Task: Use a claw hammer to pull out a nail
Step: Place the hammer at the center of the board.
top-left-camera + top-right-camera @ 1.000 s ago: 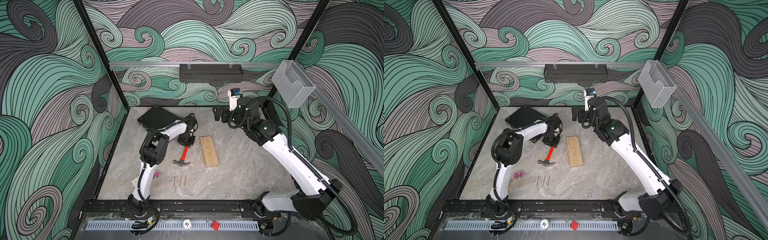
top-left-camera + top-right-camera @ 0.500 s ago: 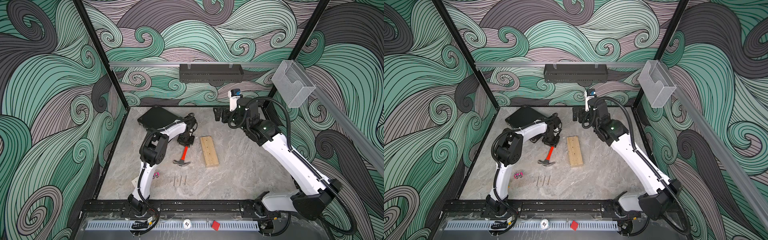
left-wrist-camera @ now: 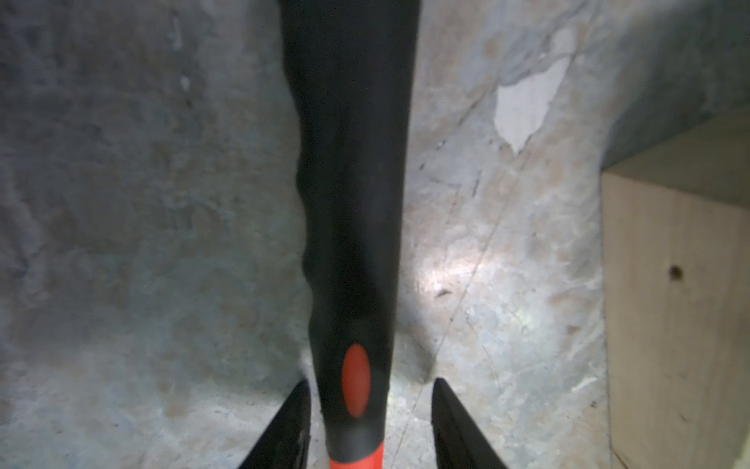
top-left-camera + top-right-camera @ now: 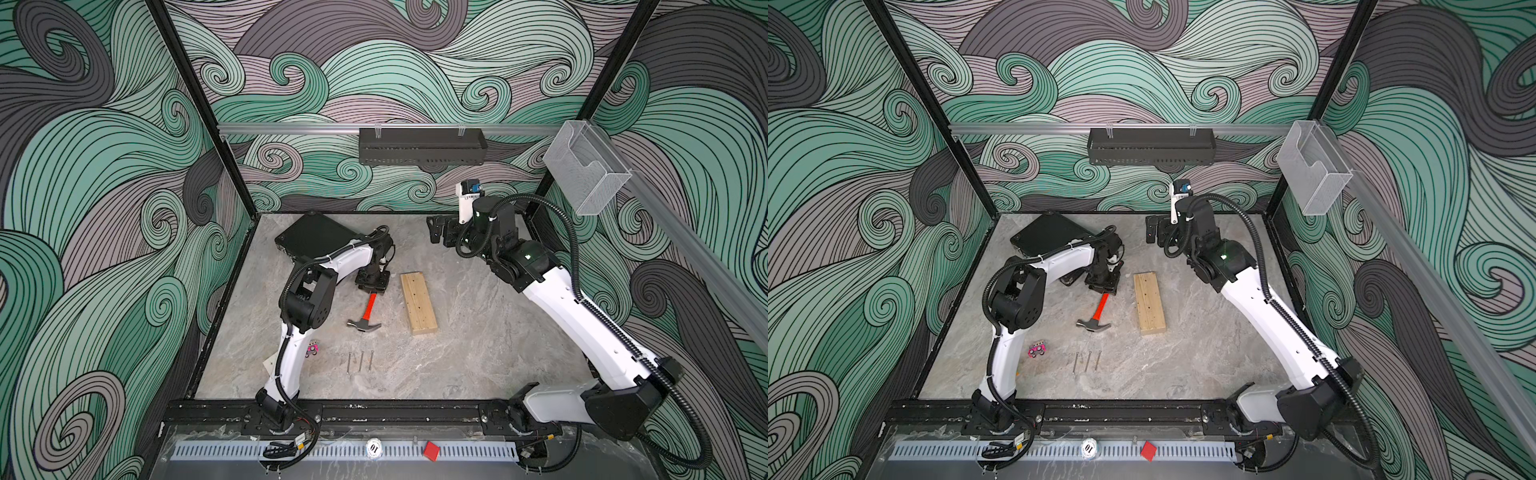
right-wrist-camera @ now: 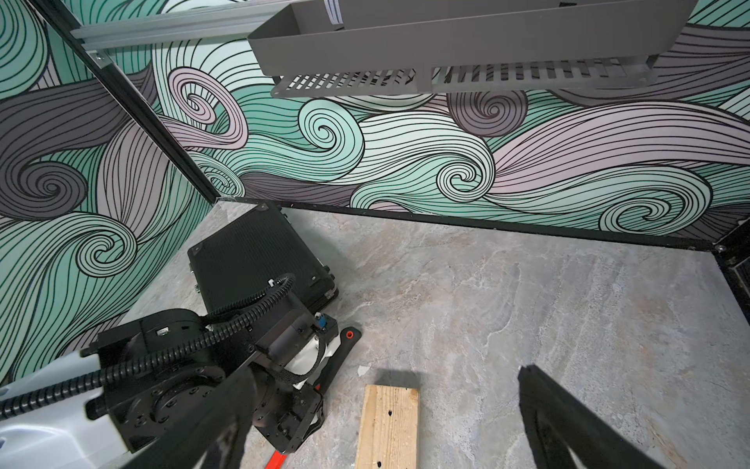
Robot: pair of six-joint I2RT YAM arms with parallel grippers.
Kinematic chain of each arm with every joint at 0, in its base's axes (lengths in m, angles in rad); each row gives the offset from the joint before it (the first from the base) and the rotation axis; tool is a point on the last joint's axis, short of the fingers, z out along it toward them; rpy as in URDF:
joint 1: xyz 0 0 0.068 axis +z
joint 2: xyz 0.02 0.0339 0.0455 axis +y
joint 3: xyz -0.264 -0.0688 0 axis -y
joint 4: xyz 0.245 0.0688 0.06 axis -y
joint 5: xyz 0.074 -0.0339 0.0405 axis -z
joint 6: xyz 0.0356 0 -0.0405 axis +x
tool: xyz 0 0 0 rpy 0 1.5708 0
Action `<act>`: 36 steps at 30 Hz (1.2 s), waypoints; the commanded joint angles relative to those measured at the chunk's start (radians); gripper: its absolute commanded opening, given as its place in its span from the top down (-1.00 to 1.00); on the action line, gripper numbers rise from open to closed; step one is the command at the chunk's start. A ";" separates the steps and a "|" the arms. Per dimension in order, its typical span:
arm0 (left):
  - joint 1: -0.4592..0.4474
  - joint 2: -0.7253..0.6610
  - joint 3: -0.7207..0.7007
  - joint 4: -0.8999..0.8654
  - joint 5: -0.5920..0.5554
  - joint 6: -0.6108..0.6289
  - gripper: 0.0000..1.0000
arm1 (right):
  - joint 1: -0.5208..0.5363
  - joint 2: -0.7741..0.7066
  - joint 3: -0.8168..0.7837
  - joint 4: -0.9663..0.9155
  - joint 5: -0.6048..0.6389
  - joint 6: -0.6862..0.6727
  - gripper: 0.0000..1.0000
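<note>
claw hammer (image 4: 368, 306) flat on marble tabletop (image 4: 478, 332), left hand (image 4: 372, 286) over its handle, wooden block (image 4: 419, 303) beside

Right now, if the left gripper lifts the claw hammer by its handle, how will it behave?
Claw hammer looks rigid and head-heavy: its steel head lies beyond the orange neck from the left gripper, so it would probably droop head-first. The black handle has finger grooves along one edge, but it may twist unless clamped firmly.

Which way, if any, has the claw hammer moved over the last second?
No. The claw hammer lies just as close to the wood block, at the same angle.
</note>
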 commanded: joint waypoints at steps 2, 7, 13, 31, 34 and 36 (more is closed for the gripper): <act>0.004 -0.027 0.017 -0.020 -0.008 -0.008 -0.04 | -0.008 -0.025 -0.011 0.022 -0.001 -0.006 -1.00; 0.005 -0.085 0.011 0.007 0.012 -0.001 -0.19 | -0.013 -0.026 -0.018 0.027 0.000 -0.007 -0.99; 0.005 -0.210 -0.009 0.061 0.041 0.008 -0.43 | -0.016 -0.030 -0.021 0.031 0.002 -0.005 -1.00; 0.004 -0.578 -0.174 0.310 -0.013 0.036 -0.77 | -0.022 -0.038 -0.037 0.050 0.009 -0.009 -1.00; 0.007 -0.646 -0.229 0.363 -0.068 0.048 -0.77 | -0.026 -0.052 -0.058 0.059 0.031 -0.016 -0.99; 0.012 -0.676 -0.242 0.364 -0.111 0.067 -0.77 | -0.032 -0.062 -0.077 0.067 0.055 -0.025 -0.99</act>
